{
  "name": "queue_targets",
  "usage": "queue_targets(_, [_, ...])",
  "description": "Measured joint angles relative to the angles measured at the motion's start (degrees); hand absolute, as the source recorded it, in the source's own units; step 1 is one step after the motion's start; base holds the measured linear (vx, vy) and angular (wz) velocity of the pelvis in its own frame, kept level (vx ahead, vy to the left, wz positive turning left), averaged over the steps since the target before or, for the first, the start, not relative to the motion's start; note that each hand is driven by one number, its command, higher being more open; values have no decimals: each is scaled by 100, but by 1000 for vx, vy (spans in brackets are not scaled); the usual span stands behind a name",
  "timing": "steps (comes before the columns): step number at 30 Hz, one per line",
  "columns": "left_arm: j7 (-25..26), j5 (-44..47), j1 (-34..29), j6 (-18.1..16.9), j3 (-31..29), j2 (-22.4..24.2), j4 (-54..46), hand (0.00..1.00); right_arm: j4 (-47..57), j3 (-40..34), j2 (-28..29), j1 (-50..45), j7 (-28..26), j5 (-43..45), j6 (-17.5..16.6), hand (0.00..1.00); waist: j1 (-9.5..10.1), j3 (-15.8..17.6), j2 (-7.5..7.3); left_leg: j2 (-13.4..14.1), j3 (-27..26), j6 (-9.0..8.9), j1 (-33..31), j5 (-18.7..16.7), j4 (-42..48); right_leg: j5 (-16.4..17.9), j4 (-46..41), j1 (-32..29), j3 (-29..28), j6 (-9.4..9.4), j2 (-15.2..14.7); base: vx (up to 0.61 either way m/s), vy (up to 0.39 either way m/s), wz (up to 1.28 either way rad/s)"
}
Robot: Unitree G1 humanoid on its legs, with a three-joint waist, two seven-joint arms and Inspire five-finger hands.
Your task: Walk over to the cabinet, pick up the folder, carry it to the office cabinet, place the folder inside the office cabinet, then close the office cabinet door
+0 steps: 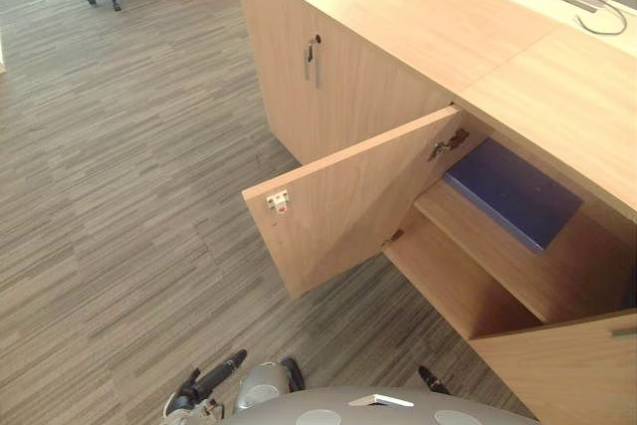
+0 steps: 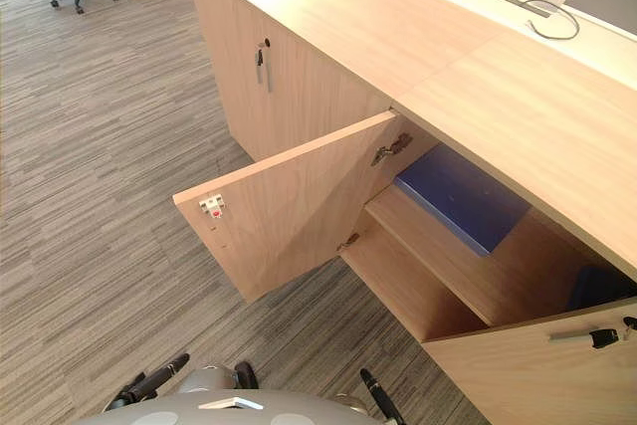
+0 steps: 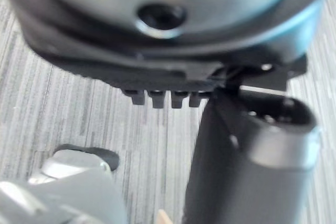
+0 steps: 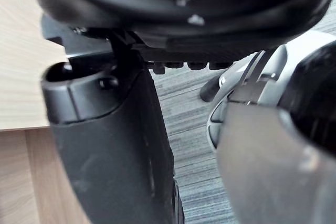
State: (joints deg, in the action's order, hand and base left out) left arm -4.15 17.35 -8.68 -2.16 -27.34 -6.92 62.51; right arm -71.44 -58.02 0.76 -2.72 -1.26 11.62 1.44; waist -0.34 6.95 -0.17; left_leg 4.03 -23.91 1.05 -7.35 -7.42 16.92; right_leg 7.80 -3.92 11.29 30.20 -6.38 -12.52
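The folder point(image 1: 513, 193) is a flat, dark blue slab with squared corners and a plain cover. It lies flat on the upper shelf point(image 1: 518, 276) inside the open cabinet point(image 1: 358, 87), angled to the shelf's front edge, with its near corner close to that edge. It sits just below the worktop point(image 1: 557, 97), and nothing rests on it.

Both doors of that compartment stand open. The left door point(image 1: 348, 201) swings out over the carpet point(image 1: 119, 206), with a small white catch near its free upper corner and a metal hinge point(image 1: 450, 142) at its root. The right door point(image 2: 528, 370) juts in at the lower right with a key point(image 2: 602, 337) in its lock. The lower shelf beneath the folder is bare wood.

The left hand point(image 1: 214, 377) and the right hand point(image 2: 378, 397) hang low over the carpet, the right one close beside the cabinet's open right door. Their fingers are relaxed and hold nothing.
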Motion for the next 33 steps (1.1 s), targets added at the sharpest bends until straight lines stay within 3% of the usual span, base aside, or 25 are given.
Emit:
queue_targets(2, [5,-3,158,-1,-244,-40,-24,100,-1,-115,-63,86,-3,1,-1,100,0,-28,-3,-233,94,3,132,473,-759,-51,-4,-138,114,-37,-101,-126,43,28])
queue_targets(3, [23,-12,263,16,-351,-60,-121,100,-5,-124,-108,142,-2,5,-2,100,2,-33,46,-376,97,-5,288,792,-1390,-50,13,-249,121,-40,-140,-164,49,12])
queue_targets(6, [205,-348,253,128,-377,-77,-905,100,68,-72,-258,108,5,12,-52,100,-77,-26,254,-516,156,-4,499,1306,-2222,-15,2,-403,166,2,-114,-166,55,0])
queue_targets(9, [382,-864,269,107,-15,-246,-1893,100,186,248,-241,-93,1,45,-66,100,-87,-43,278,-537,182,0,503,1307,-2224,-8,4,-384,158,17,-116,-62,54,7])
queue_targets(11, [487,-1267,469,79,313,-527,-2592,100,237,415,-126,-204,-46,62,-63,100,-130,-23,195,-554,174,14,503,1299,-2225,1,10,-389,90,59,-114,-31,69,-1])
queue_targets(15, [689,-1886,927,40,779,-670,-2902,100,257,468,38,-344,-130,57,-40,100,-152,-38,125,-564,-17,75,572,1208,-2225,-53,112,-398,-125,259,-67,26,50,-25])
queue_targets(21, [778,-3439,1772,8,2442,-949,-2809,100,299,453,123,-390,-221,52,40,100,-372,-31,77,-594,-261,39,652,1023,-2221,-184,200,-428,-427,339,-85,95,32,-22])
queue_targets(23, [855,-4366,2073,5,3261,-1568,-2726,100,325,459,112,-413,-219,51,38,100,-396,-43,112,-553,-344,13,748,987,-2218,-214,155,-424,-584,374,-56,128,-15,-20])
queue_targets(28, [989,-5944,2857,-28,4725,-2063,-2254,100,384,648,89,-381,-219,30,32,100,-471,-55,164,-405,-429,-15,810,970,-2187,-242,-172,-581,-697,380,11,103,-44,-10])
queue_targets(29, [978,-6123,2931,-39,5038,-2132,-2177,100,382,676,45,-377,-222,4,35,100,-483,-62,231,-297,-438,-15,813,970,-2184,-308,-416,-721,-714,387,68,93,-67,-22])
queue_targets(30, [972,-6348,2967,-38,5263,-2111,-2116,100,385,678,-23,-368,-248,1,31,100,-506,-51,389,-78,-418,-16,827,974,-2182,-226,-817,-995,-766,425,168,90,-75,-21])
queue_targets(31, [999,-6416,2965,-104,5363,-2137,-2057,100,407,681,-29,-367,-258,-3,23,100,-529,-35,443,23,-416,-27,835,982,-2182,-176,-640,-1049,-833,415,276,33,-75,-3])
queue_targets(32, [981,-6506,2960,-198,5588,-2216,-1976,100,451,689,-32,-411,-229,-21,28,100,-529,-48,370,26,-395,-70,871,1008,-2183,-476,47,-1031,-837,313,393,-12,-66,15])
queue_targets(33, [981,-6509,2971,-242,5733,-2276,-1981,100,439,694,-22,-444,-210,-29,32,100,-524,-43,240,-62,-367,-110,917,985,-2184,-1007,188,-1088,-854,247,328,27,-129,28])
